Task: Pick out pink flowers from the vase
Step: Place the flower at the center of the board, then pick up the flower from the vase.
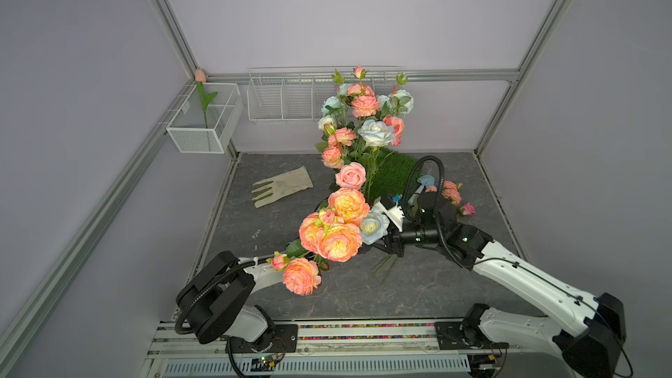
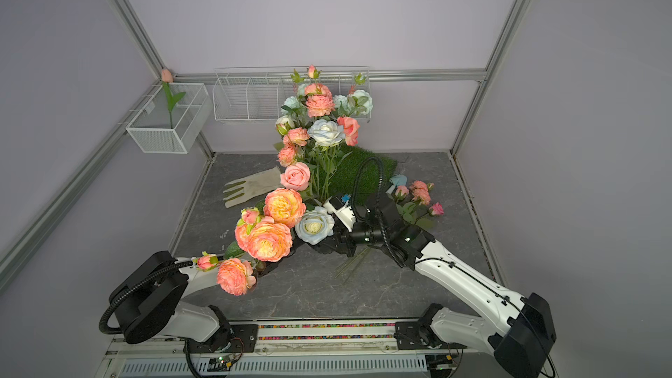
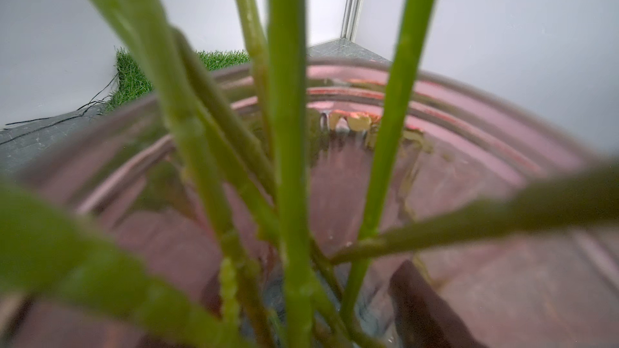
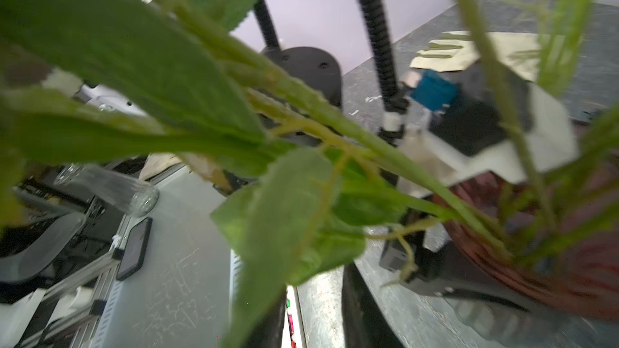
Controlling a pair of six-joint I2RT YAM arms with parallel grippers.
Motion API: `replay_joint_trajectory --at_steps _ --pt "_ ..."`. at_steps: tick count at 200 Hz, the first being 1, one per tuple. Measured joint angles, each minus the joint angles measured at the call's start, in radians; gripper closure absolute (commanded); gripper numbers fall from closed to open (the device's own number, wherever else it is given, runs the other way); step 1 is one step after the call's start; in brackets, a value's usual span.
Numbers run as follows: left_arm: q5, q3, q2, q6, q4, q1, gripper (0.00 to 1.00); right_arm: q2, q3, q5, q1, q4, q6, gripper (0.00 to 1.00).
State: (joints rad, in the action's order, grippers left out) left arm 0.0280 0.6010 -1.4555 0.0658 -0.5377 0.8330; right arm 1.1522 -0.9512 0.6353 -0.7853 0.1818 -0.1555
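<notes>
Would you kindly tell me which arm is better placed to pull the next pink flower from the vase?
Right, probably. The left gripper holds the vase, steadying it, while the right gripper sits among the leafy stems near its rim.

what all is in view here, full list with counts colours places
pink flowers: many, salmon to peach, in the vase; a few more lie on the table, right side
white and pale blue roses: several, among the pink ones
vase: one, purplish-brown glass, under the blooms
tulip: one, peach, in the mesh basket
mesh basket: one, white, left wall
wire rack: one, white, back wall
glove: one, beige, left of the bouquet
grass mat: one, green, behind the bouquet
trowel: one, pale blue, by the mat
arms: two, white and black, left, right
left tool: shut on the vase
right tool: among stems, grip unclear
</notes>
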Motion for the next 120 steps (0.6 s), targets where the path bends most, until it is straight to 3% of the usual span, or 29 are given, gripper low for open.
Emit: replay_joint_trajectory --at_steps 34,120 --pt "0.003 0.006 -0.003 0.0 0.005 -0.002 1.0 0.024 -0.048 0.002 -0.053 0.007 0.047 0.59" --pt "0.006 0.008 -0.005 0.002 0.005 -0.002 1.0 0.06 -0.109 -0.202 -0.061 -0.069 0.091 0.57"
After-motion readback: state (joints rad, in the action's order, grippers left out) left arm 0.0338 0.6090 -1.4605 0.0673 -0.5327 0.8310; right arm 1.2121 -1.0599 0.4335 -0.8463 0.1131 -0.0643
